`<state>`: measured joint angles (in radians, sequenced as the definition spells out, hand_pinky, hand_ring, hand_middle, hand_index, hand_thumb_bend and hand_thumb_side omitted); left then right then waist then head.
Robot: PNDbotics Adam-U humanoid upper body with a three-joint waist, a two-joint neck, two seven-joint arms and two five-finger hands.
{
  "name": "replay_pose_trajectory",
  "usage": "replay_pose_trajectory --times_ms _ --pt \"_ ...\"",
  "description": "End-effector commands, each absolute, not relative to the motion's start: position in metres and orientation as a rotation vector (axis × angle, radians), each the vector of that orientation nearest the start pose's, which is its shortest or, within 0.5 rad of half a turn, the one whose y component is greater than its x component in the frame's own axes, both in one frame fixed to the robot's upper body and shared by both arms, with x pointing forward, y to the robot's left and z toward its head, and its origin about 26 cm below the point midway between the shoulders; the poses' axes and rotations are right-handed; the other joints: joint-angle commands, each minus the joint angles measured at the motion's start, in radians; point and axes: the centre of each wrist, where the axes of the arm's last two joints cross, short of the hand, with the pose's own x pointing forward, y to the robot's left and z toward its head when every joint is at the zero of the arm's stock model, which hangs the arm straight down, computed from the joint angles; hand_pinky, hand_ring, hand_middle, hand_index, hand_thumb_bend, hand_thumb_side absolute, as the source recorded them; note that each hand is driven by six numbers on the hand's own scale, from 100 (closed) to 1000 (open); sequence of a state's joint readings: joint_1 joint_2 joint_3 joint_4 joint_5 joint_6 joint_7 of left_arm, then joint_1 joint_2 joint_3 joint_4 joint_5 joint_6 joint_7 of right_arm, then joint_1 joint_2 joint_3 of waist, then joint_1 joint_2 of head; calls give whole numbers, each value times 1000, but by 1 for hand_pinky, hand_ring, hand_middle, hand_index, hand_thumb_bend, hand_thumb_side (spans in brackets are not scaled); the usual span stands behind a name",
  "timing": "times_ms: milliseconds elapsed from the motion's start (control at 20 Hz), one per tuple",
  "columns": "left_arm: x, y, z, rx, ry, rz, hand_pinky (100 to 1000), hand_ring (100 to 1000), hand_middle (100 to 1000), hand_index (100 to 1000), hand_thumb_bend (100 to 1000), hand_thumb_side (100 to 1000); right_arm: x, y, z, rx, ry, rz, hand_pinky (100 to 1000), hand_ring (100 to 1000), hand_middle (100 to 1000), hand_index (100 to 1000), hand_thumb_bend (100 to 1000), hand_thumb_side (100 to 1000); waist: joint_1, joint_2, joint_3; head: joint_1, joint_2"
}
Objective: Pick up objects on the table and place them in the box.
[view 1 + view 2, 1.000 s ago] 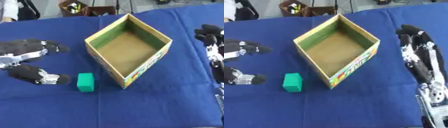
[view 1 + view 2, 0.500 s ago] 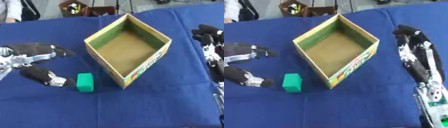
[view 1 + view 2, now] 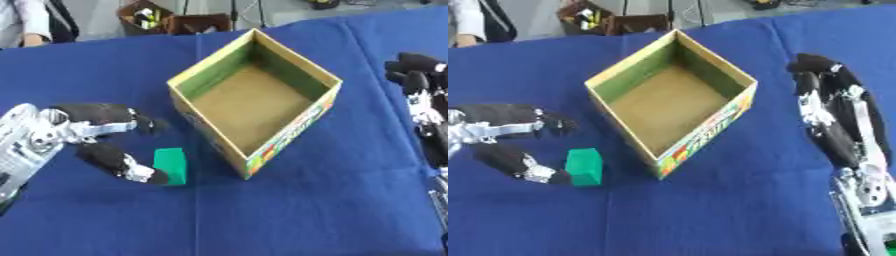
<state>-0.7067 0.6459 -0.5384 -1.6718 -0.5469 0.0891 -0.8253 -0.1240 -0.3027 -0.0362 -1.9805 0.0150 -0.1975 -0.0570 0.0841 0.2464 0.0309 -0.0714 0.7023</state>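
A: Where does your left hand [image 3: 83, 135] sit?

B: At the left edge of the desk [image 3: 289, 210], spread open. Your thumb tip touches the near left side of the green block [image 3: 171, 165], while your upper fingers [image 3: 105, 114] reach toward the box, apart from the block. Nothing is held.

A: And the block itself?

B: It lies on the blue cloth, just beside the near left wall of the open cardboard box [image 3: 254, 100], which is empty.

A: Your right hand [image 3: 829, 107]?

B: It hovers along the right edge, fingers straight and relaxed, holding nothing.
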Motion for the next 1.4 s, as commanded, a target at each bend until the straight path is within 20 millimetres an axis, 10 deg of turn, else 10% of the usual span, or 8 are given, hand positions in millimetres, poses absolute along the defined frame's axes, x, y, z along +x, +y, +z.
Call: replay_pose_trajectory --times_ms 50,1400 --pt "367 196 211 462 -1194 -1981 733 841 829 1000 683 855 281 -282 157 -222 -2324 285 851 827 665 799 100 574 -4 -13 -2 4 -12" --pt "387 185 181 651 -1198 -2093 647 776 677 860 601 846 281 -279 156 -211 -2314 282 857 826 657 788 100 575 -3 1 -13 15 -12"
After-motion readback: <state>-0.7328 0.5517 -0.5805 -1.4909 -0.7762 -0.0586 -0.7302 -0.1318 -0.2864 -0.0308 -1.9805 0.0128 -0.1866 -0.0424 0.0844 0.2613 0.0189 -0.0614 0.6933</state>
